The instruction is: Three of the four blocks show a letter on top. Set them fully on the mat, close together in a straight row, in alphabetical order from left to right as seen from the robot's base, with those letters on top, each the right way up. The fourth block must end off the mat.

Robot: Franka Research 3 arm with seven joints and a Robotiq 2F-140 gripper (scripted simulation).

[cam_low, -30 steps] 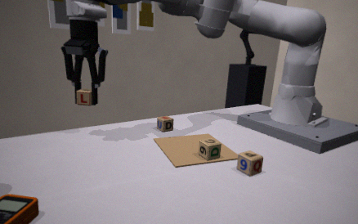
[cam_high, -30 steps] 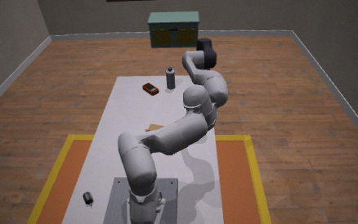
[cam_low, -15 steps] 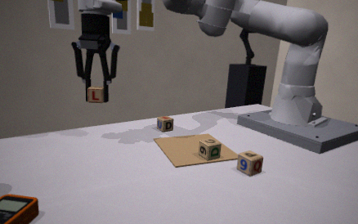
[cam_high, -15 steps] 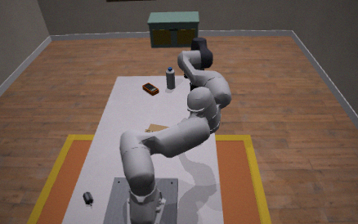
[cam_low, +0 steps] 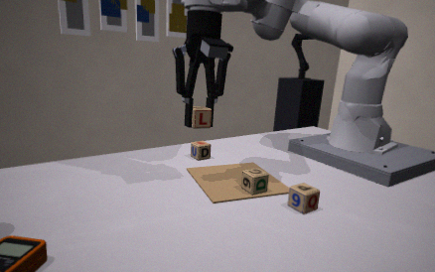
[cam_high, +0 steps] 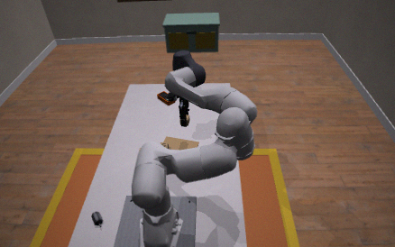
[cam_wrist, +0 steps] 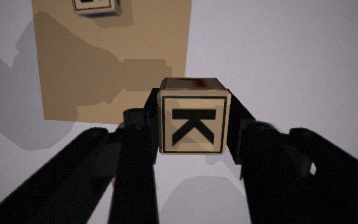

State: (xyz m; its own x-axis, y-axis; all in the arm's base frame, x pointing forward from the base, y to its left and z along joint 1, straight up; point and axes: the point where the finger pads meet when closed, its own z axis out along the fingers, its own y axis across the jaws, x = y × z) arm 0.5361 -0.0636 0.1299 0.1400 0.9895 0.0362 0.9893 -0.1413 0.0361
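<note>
My gripper is shut on the K block, held level above the table beyond the mat's far side from the base. A black K faces up towards the wrist camera; a side shows a red L. The tan mat bears one block near an edge, with a dark mark on top and a green D on a side. The U/D block stands off the mat behind it. The 9/Q block stands just off the mat's right corner. Their top letters are unclear.
An orange multimeter lies towards the table's far end from the base. A small dark object lies left of the robot's grey base plate. The arm hides part of the mat in the top view.
</note>
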